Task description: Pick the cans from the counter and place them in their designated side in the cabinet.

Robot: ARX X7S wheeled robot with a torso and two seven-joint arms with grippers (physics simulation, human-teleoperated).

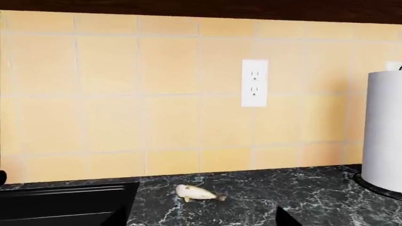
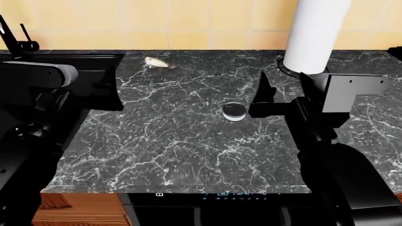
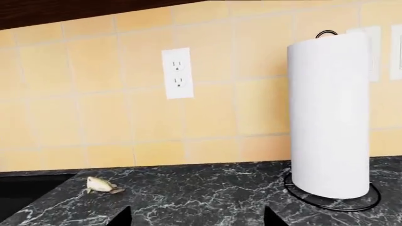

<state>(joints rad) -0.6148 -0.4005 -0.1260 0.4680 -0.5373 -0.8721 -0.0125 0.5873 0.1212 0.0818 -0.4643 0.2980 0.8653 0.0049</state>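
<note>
On the counter (image 2: 182,141), near the middle of the black white-veined marble in the head view, sits 1 squat can (image 2: 234,111), upright, with white sides and a dark round top. Lies just beside the right gripper (image 2: 281,92), on its inner side, level with the dark block at the base of the fingers rather than between the fingertips; touching or a hair apart cannot be told. Right jaws spread wide, 2 dark fingers standing apart with only bare marble between them, nothing held; same in the right wrist view, where 2 dark finger tips (image 3: 120,217) show at the frame edge with a broad gap. Can itself outside both wrist views. Left gripper (image 2: 110,84) dark against the dark stove top (image 2: 75,59), well apart from the can; in the left wrist view 2 finger tips (image 1: 285,217) visible, wide apart, and nothing seen in its hold. Only 1 can in view anywhere; no green-labelled one to be seen. Farther back on the marble, near the tiled wall (image 1: 125,103), a small pale fish-like thing (image 2: 157,62) lying on its side. At the back right, a tall white paper-towel roll (image 2: 314,35) upright on a dark wire stand. On the tiles, a white outlet (image 3: 176,73).
</note>
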